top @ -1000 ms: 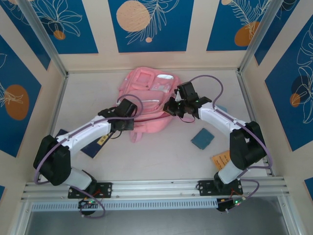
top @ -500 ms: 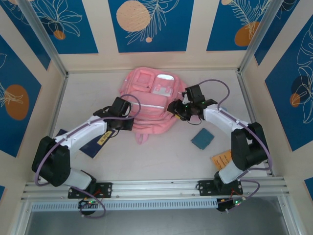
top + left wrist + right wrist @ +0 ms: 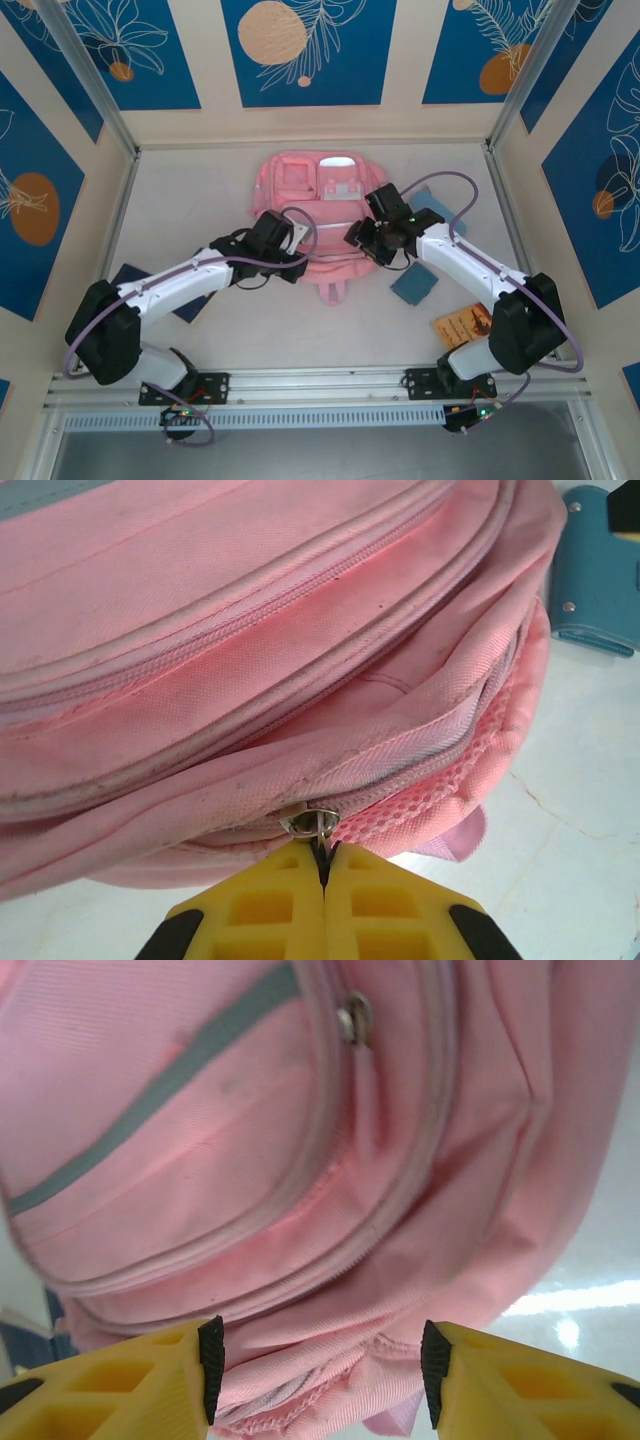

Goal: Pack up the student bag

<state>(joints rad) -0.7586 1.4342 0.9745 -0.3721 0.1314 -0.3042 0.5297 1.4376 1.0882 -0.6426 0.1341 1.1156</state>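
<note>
The pale surface carries the student bag near the back. A teal pouch and an orange booklet lie to its right, a dark blue book to its left.

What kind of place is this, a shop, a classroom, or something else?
Probably a robot test booth: a left arm and right arm bolted to a metal rail, a table boxed in by blue patterned panels, and a pink student bag as the prop.

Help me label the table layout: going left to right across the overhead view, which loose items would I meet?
dark blue flat item → pink student bag → teal square pouch → orange card
</note>
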